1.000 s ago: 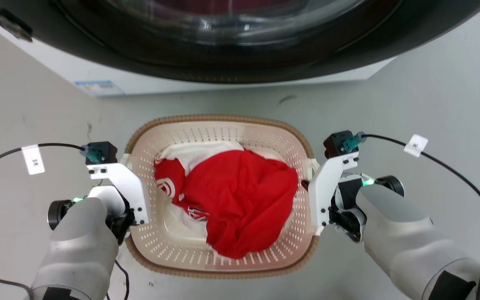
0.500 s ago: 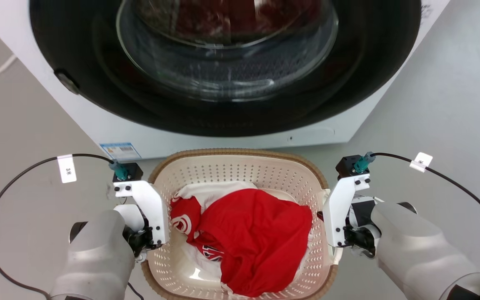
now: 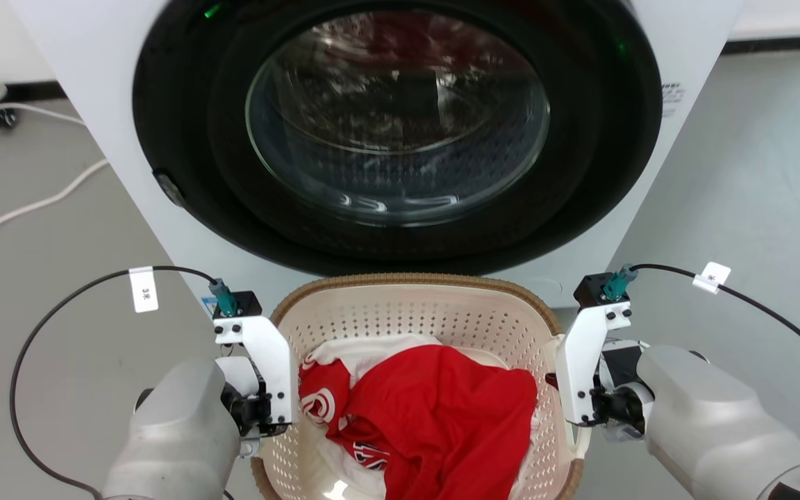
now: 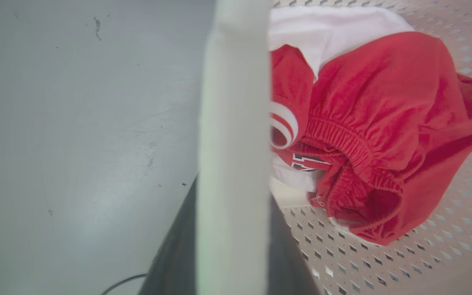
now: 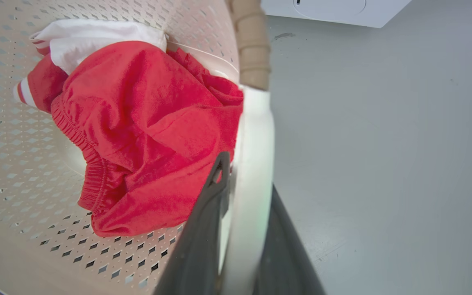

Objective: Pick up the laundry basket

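The lifting step is in hand, as I judge it: both arms are holding the rounded-rectangular cream plastic laundry basket [image 3: 414, 312] with perforated walls and a brown woven-look rim. It is hanging between them directly in front of the white front-loading washing machine [image 3: 80, 104] with the round dark glass door, and in the head view its far rim is overlapping the foot of that machine. The left claw [image 4: 234, 192] is gripping the basket's white left side handle [image 4: 234, 102], one dark finger pressing on each side with no gap showing. The right claw [image 5: 247, 172] is clamping the white right side handle [image 5: 256, 135] likewise, one finger inside the wall and one outside. A crumpled red fabric garment [image 3: 442, 417] is lying in the basket over a white cloth item [image 3: 372, 347]. The basket's base is hidden, so I cannot tell whether it is touching the grey floor [image 3: 754, 173], though the wrist views are suggesting that the floor lies well below the handles.

The next move is calling for both arms to be rising together at an even pace, so that the handles are staying level and the load is not sliding to one side. The far rim is also needing room from the machine's front, and the pinch on the smooth handles is looking narrow, so a tilt could be letting the basket pivot
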Controlling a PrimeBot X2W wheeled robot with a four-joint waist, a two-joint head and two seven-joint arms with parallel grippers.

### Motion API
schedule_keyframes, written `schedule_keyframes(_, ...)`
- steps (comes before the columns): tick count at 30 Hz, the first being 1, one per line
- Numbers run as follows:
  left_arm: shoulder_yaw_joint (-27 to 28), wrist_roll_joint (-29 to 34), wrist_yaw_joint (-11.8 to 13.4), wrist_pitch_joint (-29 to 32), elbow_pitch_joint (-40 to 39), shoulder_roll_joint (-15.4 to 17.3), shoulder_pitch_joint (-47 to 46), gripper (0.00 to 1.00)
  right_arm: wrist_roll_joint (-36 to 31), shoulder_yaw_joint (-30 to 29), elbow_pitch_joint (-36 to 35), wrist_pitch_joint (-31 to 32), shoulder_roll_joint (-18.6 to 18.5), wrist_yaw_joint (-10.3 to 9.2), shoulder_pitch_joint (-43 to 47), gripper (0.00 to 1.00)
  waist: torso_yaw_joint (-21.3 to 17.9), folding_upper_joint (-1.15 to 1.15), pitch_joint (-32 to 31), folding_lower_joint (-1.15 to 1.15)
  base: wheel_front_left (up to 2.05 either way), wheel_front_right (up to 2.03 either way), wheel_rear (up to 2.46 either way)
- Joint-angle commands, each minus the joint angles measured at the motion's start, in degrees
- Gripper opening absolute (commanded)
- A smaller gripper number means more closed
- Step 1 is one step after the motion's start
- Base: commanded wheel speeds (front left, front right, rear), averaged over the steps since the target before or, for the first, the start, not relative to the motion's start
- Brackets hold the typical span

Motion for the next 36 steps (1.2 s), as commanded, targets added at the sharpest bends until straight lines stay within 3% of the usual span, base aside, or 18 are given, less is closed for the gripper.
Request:
schedule_keyframes(1, -0.34, -0.23, -0.23, 0.79, -0.06, -0.51, 0.91, 0.0, 0.26, 0.07, -0.66, -0.03, -0.08, 0.65, 0.81, 0.0, 0.39, 0.0, -1.57, 0.01, 0.0, 0.0, 0.0)
schedule_keyframes(22, -3.97, -3.85, -0.33, 5.36, -0.67, -1.65, 4.3, 0.0, 1.7, 0.98, -0.4, 2.49, -0.61, 0.63, 3.84, 0.0, 1.87, 0.0, -8.69, 0.01, 0.0, 0.0, 0.0)
schedule_keyframes(36, -5.28, -6.38, -0.47, 7.27, -0.76, -2.5, 5.47, 0.0, 2.23, 1.34, -0.31, 2.44, -0.03, 0.64, 5.12, 0.0, 1.91, 0.0, -9.33, 0.01, 0.0, 0.0, 0.0)
